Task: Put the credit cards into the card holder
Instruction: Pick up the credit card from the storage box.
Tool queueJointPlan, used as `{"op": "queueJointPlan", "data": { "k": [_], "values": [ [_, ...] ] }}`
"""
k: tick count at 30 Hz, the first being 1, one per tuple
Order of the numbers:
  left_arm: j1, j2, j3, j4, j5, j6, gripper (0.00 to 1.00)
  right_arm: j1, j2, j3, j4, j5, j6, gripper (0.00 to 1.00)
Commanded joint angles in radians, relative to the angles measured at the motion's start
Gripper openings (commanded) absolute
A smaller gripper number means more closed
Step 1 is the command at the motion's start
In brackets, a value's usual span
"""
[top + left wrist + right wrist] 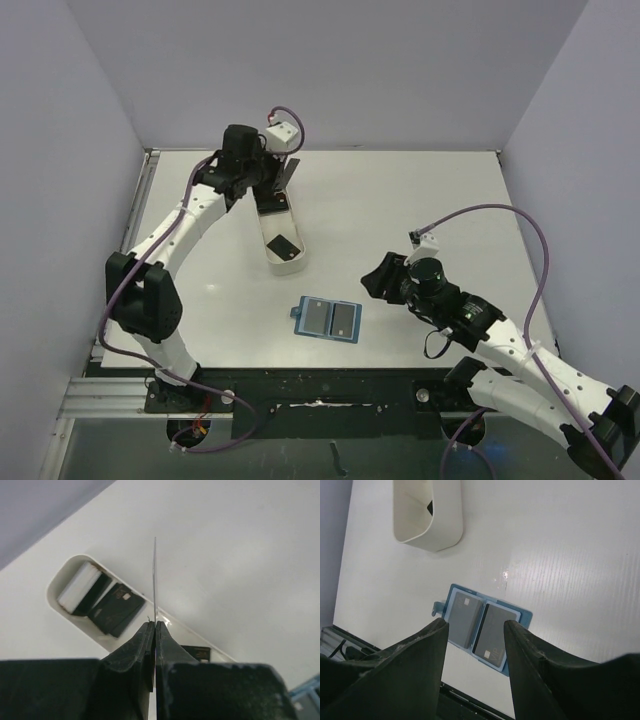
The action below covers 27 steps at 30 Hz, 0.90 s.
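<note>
The table (430, 200) presented a flat white surface, with faint ribbing visible in the right wrist view. Two items lay directly on it. A long white tray (283, 268) with rounded ends rested flat and served as the reference point. The teal-blue card holder (524, 615) lay opened flat just beyond the tray's near end, offset slightly to the right and not touching it. Its small closure tab stuck out from one edge. Between tray and holder a bright spot showed on the surface, possibly glare rather than a mark.
</note>
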Motion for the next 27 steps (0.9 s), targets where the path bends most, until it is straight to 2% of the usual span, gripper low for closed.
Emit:
{"op": "queueJointPlan", "data": {
  "k": [1, 7, 12, 18, 24, 27],
  "values": [
    [-0.001, -0.103, -0.082, -0.007, 0.257, -0.258, 0.0, 0.002, -0.019, 0.028, 0.113, -0.02, 0.025, 0.49],
    [-0.02, -0.235, -0.326, 0.165, 0.544, -0.511, 0.0, 0.004, -0.03, 0.003, 0.185, -0.063, 0.027, 0.48],
    [-0.043, -0.363, -0.573, 0.491, 0.691, -0.783, 0.0, 0.002, -0.059, -0.041, 0.286, -0.098, 0.063, 0.47],
    [-0.065, -0.442, -0.81, 0.92, 0.8, -1.129, 0.0, 0.0, -0.046, -0.03, 0.338, -0.147, 0.078, 0.46],
    [-0.079, -0.455, -0.964, 1.271, 0.871, -1.401, 0.0, 0.001, -0.023, -0.033, 0.456, -0.218, 0.127, 0.34],
    [-0.081, -0.446, -1.018, 1.44, 0.896, -1.526, 0.0, 0.001, 0.006, -0.04, 0.516, -0.255, 0.171, 0.33]
  ]
}}
